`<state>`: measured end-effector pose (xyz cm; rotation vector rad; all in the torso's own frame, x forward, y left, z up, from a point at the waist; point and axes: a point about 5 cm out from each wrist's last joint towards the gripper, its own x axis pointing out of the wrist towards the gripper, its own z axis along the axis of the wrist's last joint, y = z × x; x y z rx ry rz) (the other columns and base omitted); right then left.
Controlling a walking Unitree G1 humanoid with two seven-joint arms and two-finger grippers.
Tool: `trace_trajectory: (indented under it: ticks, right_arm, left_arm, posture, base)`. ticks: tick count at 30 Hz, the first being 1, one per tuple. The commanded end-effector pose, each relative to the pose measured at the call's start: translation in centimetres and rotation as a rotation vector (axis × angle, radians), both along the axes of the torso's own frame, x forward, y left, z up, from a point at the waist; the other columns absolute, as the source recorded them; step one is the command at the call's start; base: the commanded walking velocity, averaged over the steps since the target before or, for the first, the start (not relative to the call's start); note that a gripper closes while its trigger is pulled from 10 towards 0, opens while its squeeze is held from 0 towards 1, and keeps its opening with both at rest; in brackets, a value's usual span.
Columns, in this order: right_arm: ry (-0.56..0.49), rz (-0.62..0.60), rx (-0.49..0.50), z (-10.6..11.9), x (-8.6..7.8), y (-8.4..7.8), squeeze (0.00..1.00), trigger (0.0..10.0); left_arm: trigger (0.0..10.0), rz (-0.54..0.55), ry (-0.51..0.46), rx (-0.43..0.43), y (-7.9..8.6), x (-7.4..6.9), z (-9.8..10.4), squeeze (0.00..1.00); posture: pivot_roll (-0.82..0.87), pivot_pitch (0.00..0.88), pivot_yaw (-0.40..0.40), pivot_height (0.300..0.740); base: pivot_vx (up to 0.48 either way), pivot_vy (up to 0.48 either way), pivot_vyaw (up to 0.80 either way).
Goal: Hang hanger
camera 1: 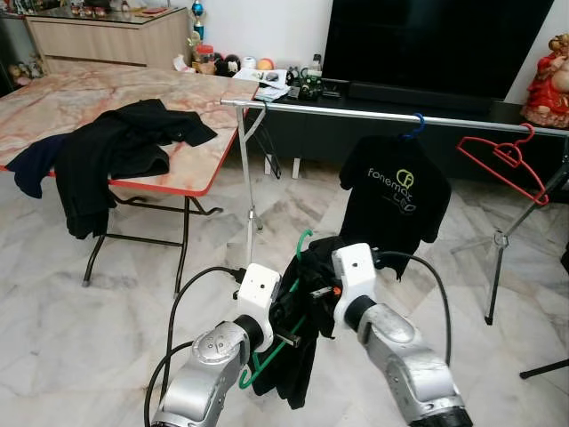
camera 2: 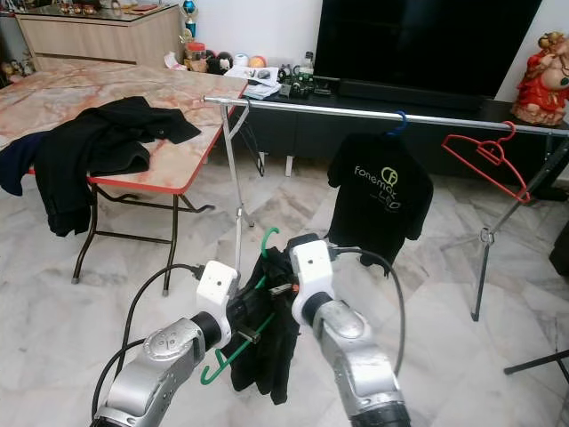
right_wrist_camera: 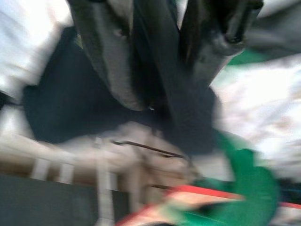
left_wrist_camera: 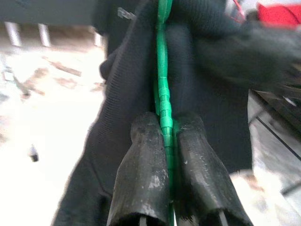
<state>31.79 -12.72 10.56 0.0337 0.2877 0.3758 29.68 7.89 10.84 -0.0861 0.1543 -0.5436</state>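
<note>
The left gripper [left_wrist_camera: 167,141] is pinching the thin green plastic hanger [left_wrist_camera: 163,70] tight between its fingers; the right gripper [camera 1: 331,283], fingers unclear, is meeting the black garment [camera 1: 307,329] draped on it. Hanging remains: the long silver metal rail [camera 1: 356,114] is standing well beyond the fingers.

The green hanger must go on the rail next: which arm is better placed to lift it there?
Probably the left: the left gripper is shut on the green hanger, while the right gripper is against the black garment.
</note>
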Motion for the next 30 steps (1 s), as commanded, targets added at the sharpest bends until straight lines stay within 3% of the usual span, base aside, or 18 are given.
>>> trace_trajectory:
  ticks: [1, 9, 17, 18, 19, 20, 23, 30]
  right_arm:
    - [0.006, -0.036, -0.009, 0.0, -0.2, -0.9, 1.0, 10.0]
    - [0.033, -0.039, -0.035, -0.4, -1.1, -2.3, 1.0, 10.0]
    - [0.005, 0.133, -0.038, 0.2, -2.2, -0.3, 0.97, 10.0]
    - [-0.035, 0.133, -0.065, 0.7, -2.1, -0.5, 0.28, 10.0]
    - [-0.048, 0.129, -0.072, 0.9, -2.0, -0.6, 0.28, 10.0]
    - [-0.065, 0.109, -0.077, 1.2, -1.7, -1.0, 0.0, 10.0]
    - [-0.136, -0.03, -0.133, 3.3, 0.4, -3.6, 0.0, 10.0]
    - [-0.186, 0.02, -0.163, 5.2, 1.7, -4.5, 0.0, 10.0]
  left_arm:
    - [10.0, 0.024, -0.067, -0.028, 0.1, 0.7, 1.4, 0.0]
    - [10.0, 0.14, -0.106, -0.057, 1.4, 1.5, 2.2, 0.0]
    - [10.0, 0.147, -0.119, -0.069, 1.5, 1.7, 2.4, 0.0]
    - [10.0, 0.109, -0.12, -0.046, 1.3, 1.5, 2.2, 0.0]
    - [10.0, 0.098, -0.12, -0.038, 1.3, 1.5, 2.2, 0.0]
    - [10.0, 0.078, -0.116, -0.023, 1.2, 1.4, 2.0, 0.0]
    - [10.0, -0.029, -0.097, 0.073, 1.5, 0.8, 1.0, 0.0]
    - [10.0, -0.122, -0.074, 0.16, 2.0, 0.3, 0.1, 0.0]
  posture:
    - [0.14, 0.0, -0.074, 0.74]
    - [0.14, 0.0, -0.073, 0.74]
    - [0.14, 0.0, -0.072, 0.74]
    - [0.14, 0.0, -0.074, 0.74]
    - [0.14, 0.0, -0.074, 0.74]
    - [0.14, 0.0, -0.074, 0.74]
    - [0.14, 0.0, -0.071, 0.74]
    - [0.13, 0.0, -0.064, 0.74]
  base:
    - [0.0, 0.0, 0.0]
    - [0.0, 0.0, 0.0]
    - [0.0, 0.0, 0.0]
    - [0.0, 0.0, 0.0]
    - [0.0, 0.0, 0.0]
    - [0.0, 0.0, 0.0]
    - [0.0, 0.0, 0.0]
    - [0.0, 0.0, 0.0]
